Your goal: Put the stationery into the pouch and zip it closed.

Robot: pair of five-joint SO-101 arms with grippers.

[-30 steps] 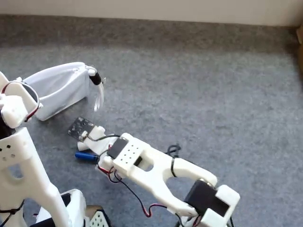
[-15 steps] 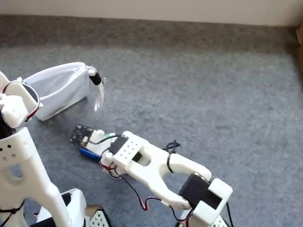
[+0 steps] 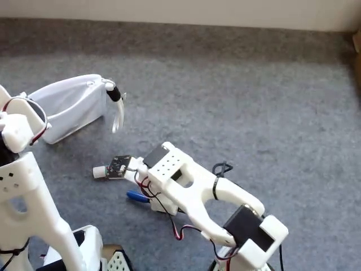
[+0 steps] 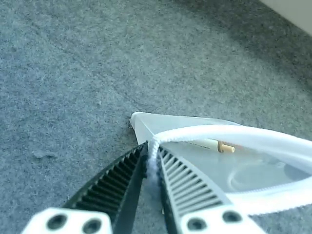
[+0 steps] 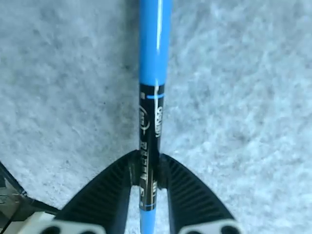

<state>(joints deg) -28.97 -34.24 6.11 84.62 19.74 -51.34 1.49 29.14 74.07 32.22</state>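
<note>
A white translucent pouch (image 3: pixel 67 107) lies on the grey carpet at the far left, its mouth facing up with a dark zipper pull (image 3: pixel 113 92). My left gripper (image 4: pixel 152 158) is shut on the pouch's rim (image 4: pixel 204 134) at one corner. A white pen with a tan tip (image 4: pixel 214 145) lies inside the pouch. My right gripper (image 5: pixel 148 170) is shut on a blue and black pen (image 5: pixel 155 53). In the high view the pen's blue end (image 3: pixel 135 196) pokes out to the left from under the right arm (image 3: pixel 192 189), in front of the pouch.
The left arm's white base (image 3: pixel 34 214) stands at the near left. A clear loop (image 3: pixel 117 116) hangs from the pouch's mouth. Open carpet (image 3: pixel 254 101) stretches to the right and back, up to a pale wall edge (image 3: pixel 180 11).
The right arm has turned and drawn back to the right with the blue pen. The pen now sits nearer and more to the right. The left arm and pouch have not moved.
</note>
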